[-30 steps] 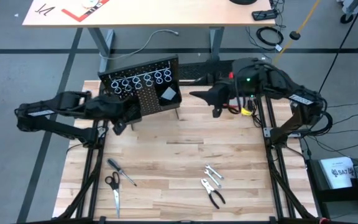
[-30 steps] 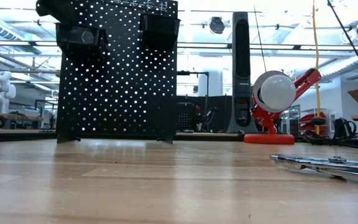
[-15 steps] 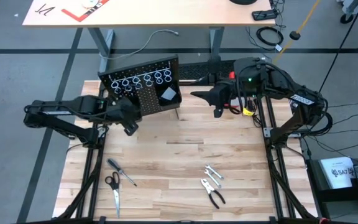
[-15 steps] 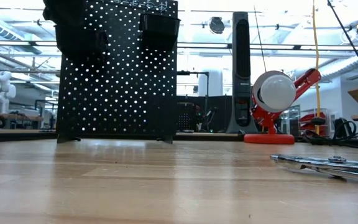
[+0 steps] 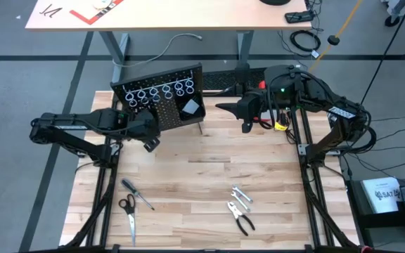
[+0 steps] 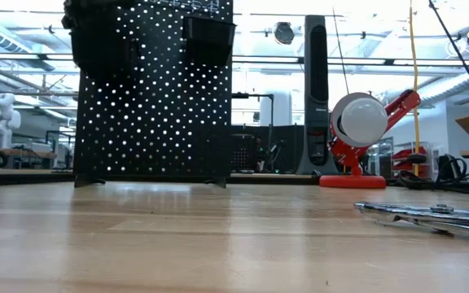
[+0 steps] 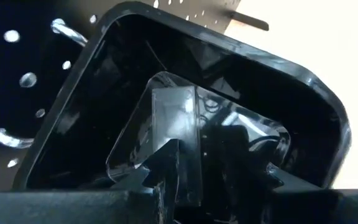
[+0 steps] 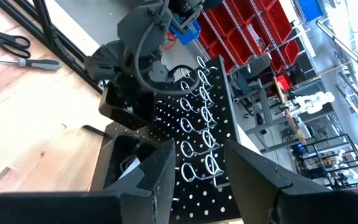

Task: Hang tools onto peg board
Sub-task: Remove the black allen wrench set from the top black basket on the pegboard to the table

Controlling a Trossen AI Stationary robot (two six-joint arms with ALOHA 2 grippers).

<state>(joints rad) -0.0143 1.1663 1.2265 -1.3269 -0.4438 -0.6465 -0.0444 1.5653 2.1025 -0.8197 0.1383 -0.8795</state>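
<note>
On the left side of the table (image 5: 209,190), the left gripper (image 5: 148,143) hangs just in front of the peg board (image 5: 162,98), by its left bin (image 7: 185,118); whether its fingers are apart or together I cannot tell, and no tool is seen between them. The peg board stands upright at the far edge of the table, slightly left of the middle; it carries a row of silver rings (image 5: 159,91) along its top and two black bins below them. Near the front left corner lie the screwdriver (image 5: 138,194) and, just beside it, the black-handled scissors (image 5: 128,213); both are flat on the wood. More to the right, near the front middle, lie the silver wrench (image 5: 241,196) and the black-handled pliers (image 5: 240,217), close to each other. Just right of the middle the right gripper (image 5: 247,119) waits above the table beside the peg board; its fingers (image 8: 166,171) stand apart and hold nothing; behind it is the red-and-white lamp (image 6: 363,134).
</note>
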